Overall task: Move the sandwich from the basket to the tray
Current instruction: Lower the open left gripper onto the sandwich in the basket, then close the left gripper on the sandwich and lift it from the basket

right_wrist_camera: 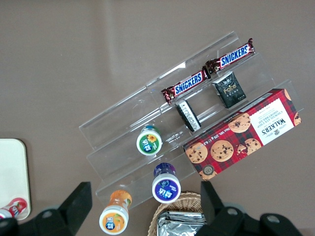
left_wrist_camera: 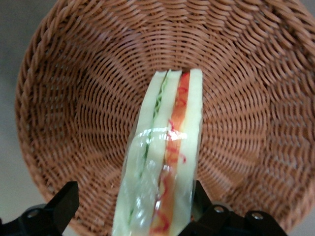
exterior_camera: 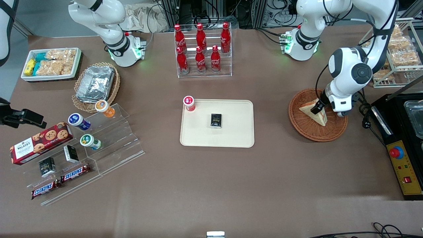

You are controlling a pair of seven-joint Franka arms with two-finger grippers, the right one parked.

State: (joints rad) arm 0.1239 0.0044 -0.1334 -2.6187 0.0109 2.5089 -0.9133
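Note:
The sandwich (exterior_camera: 314, 114) stands on edge in the reddish-brown basket (exterior_camera: 307, 134), toward the working arm's end of the table. Its red, orange and green layers (left_wrist_camera: 167, 147) face the wrist camera against the woven basket wall (left_wrist_camera: 74, 123). My gripper (exterior_camera: 319, 106) is lowered into the basket and straddles the sandwich, open (left_wrist_camera: 133, 196). One finger (left_wrist_camera: 199, 196) rests against the bread, while the other finger (left_wrist_camera: 66, 199) stands apart from it. The cream tray (exterior_camera: 238, 132) lies mid-table, beside the basket.
A small black box (exterior_camera: 216, 120) lies on the tray and a red-capped bottle (exterior_camera: 189, 103) stands at its corner. A rack of cola bottles (exterior_camera: 202, 49) is farther back. A black control box (exterior_camera: 404, 165) and a wire snack rack (exterior_camera: 400, 53) flank the basket.

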